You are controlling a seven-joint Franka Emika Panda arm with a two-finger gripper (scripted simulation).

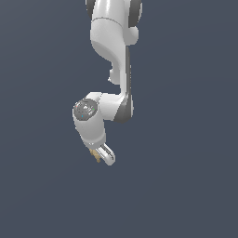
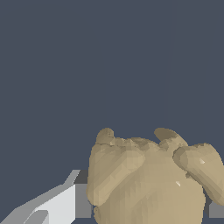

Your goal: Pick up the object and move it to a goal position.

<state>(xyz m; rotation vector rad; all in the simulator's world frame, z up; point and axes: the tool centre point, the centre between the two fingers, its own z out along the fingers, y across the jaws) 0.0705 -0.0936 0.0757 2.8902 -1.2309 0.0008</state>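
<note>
Although the exterior view shows nothing but a flat slate-blue backdrop around the white Panda arm (image 1: 111,42), that arm reaches down from the top edge, bends at a grey-jointed elbow, and ends in the end effector (image 1: 103,157) hanging low, slightly to the exterior view's left of centre. No other item appears near it, and nothing stands between the camera and the fingers. The object (image 1: 96,155) sits at the fingertips, a tiny tan speck partly covered by one white finger (image 1: 108,155); the end effector is clenched on it. In the wrist view the object (image 2: 148,179) fills the lower part of the picture as a golden-brown lump with rounded lobes, ridged bumps along its upper outline and faceted, uneven surfaces. One pale grey-white finger (image 2: 57,205) lies just beside the lump, its darker pad (image 2: 82,201) touching the lump's flank, while a small grey patch of the other pad (image 2: 216,210) shows at the opposite edge. Behind the lump there is only the same slate-blue backdrop.
</note>
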